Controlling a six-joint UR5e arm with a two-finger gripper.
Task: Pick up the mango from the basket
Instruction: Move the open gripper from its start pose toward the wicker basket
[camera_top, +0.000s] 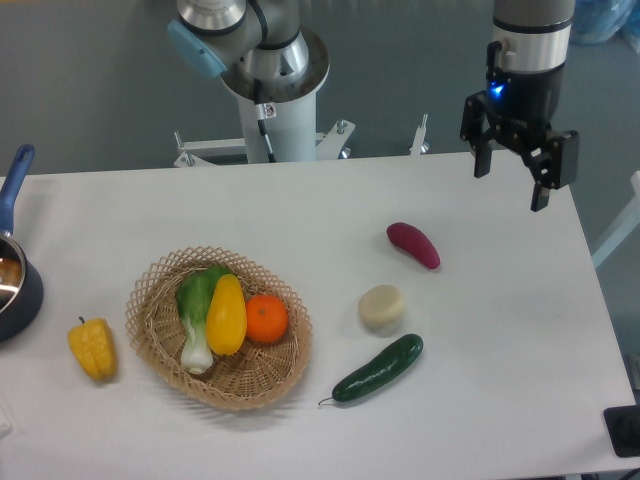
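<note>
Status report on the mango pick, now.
Two-finger gripper open, empty, high at right, far from the round wicker basket. Glossy yellow oval mango in basket, wedged between green bok choy and round orange.

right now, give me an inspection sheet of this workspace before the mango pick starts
surface: white table, flat, no spills seen
job's things: mango lies in the basket, between a bok choy on its left in the picture and an orange on its right, touching both
clutter: yellow bell pepper left of the basket; purple sweet potato, pale round potato and cucumber to the right; dark pot with blue handle at the left edge
grippers: end effector open, empty, hanging above the table's far right corner, well away from the basket
cables: one dark cable on the robot base
surroundings: grey floor behind the table
</note>
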